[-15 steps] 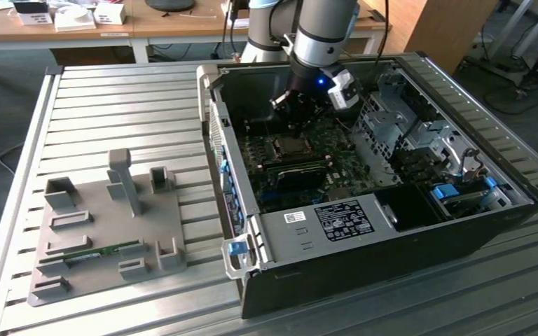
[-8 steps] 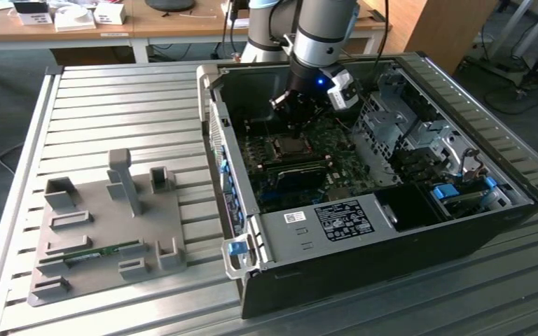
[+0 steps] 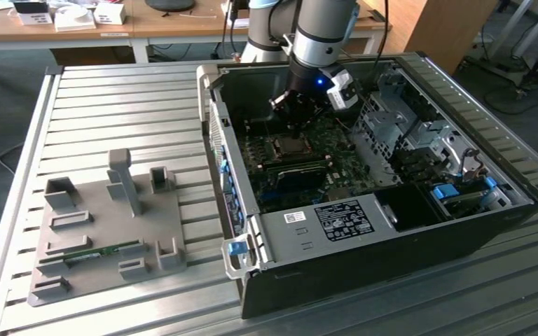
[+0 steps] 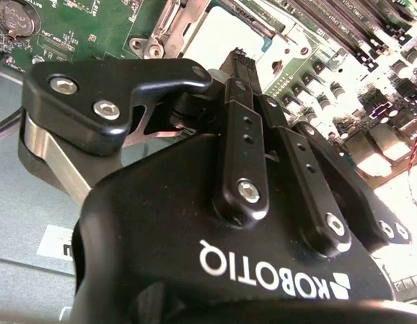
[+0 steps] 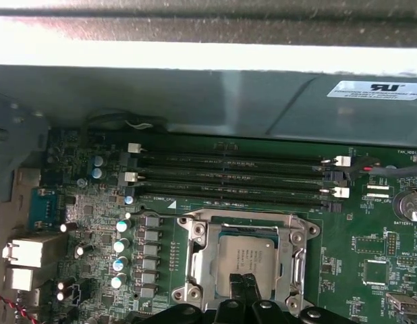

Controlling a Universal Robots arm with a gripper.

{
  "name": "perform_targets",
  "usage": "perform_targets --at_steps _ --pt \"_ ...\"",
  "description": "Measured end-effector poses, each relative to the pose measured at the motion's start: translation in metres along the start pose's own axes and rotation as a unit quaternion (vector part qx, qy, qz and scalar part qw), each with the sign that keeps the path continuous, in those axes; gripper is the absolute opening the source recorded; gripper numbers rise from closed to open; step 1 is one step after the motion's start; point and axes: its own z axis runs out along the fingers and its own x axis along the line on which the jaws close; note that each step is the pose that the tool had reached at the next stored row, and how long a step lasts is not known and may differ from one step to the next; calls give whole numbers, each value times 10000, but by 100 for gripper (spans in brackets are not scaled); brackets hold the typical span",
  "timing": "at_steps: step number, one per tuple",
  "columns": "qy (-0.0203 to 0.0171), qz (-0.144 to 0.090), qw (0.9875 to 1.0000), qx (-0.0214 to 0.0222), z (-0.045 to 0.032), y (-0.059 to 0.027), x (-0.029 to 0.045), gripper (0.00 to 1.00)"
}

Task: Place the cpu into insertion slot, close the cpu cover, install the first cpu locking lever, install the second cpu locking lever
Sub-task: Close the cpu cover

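Note:
The cpu (image 5: 246,256), a greyish square chip, lies in the insertion slot (image 3: 288,147) on the green motherboard inside the black case. The silvery cpu cover (image 5: 196,260) lies flat around it, and the chip shows through its window. My gripper (image 5: 245,289) is shut, its two black fingertips together with nothing between them, right over the near edge of the chip. In the second wrist view the fingers (image 4: 243,128) converge to a tip over the pale socket area. In the exterior view the gripper (image 3: 293,120) hangs just above the slot.
Long memory slots (image 5: 235,179) run beside the socket, close to the case wall (image 5: 195,101). Capacitors (image 5: 121,243) stand on the other side. A grey fixture plate (image 3: 101,224) with a green memory stick (image 3: 92,253) lies on the slatted table at the exterior view's left.

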Motion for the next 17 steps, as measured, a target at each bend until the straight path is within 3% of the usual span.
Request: perform_targets --at_steps 17 --pt "-4 -1 10000 0 2 2 31 11"
